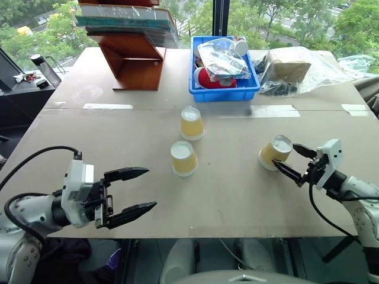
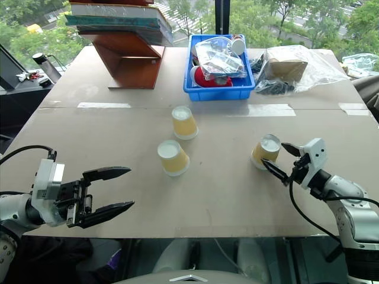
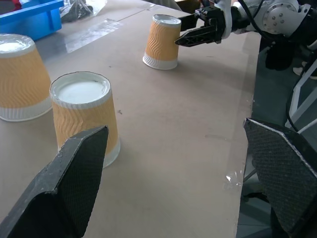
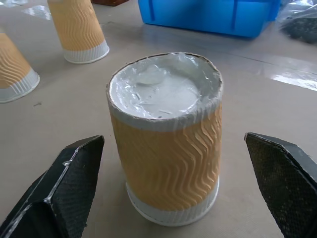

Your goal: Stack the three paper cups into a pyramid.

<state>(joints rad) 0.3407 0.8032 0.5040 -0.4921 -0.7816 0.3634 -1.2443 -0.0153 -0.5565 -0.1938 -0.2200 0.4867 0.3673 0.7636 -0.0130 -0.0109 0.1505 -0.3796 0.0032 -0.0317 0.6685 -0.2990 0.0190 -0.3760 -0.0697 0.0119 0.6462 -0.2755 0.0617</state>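
- Paper cup (image 4: pixel 166 144), upside down, stands between the released right jaws (image 1: pixel 293 160), untouched by either finger.
- Left jaws (image 1: pixel 131 190) released; nearest cup (image 3: pixel 84 116) ahead, beside one cut-off cup (image 3: pixel 20 79).

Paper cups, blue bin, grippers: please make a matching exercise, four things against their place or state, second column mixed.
1. right gripper
2. left gripper
3. blue bin
4. wooden stand

a. holds clutter, far side of the table
b. open, near table edge, away from the cups
c. carries books
d. open, a finger each side of the right-hand paper cup

1-d, 2-b, 3-a, 4-c
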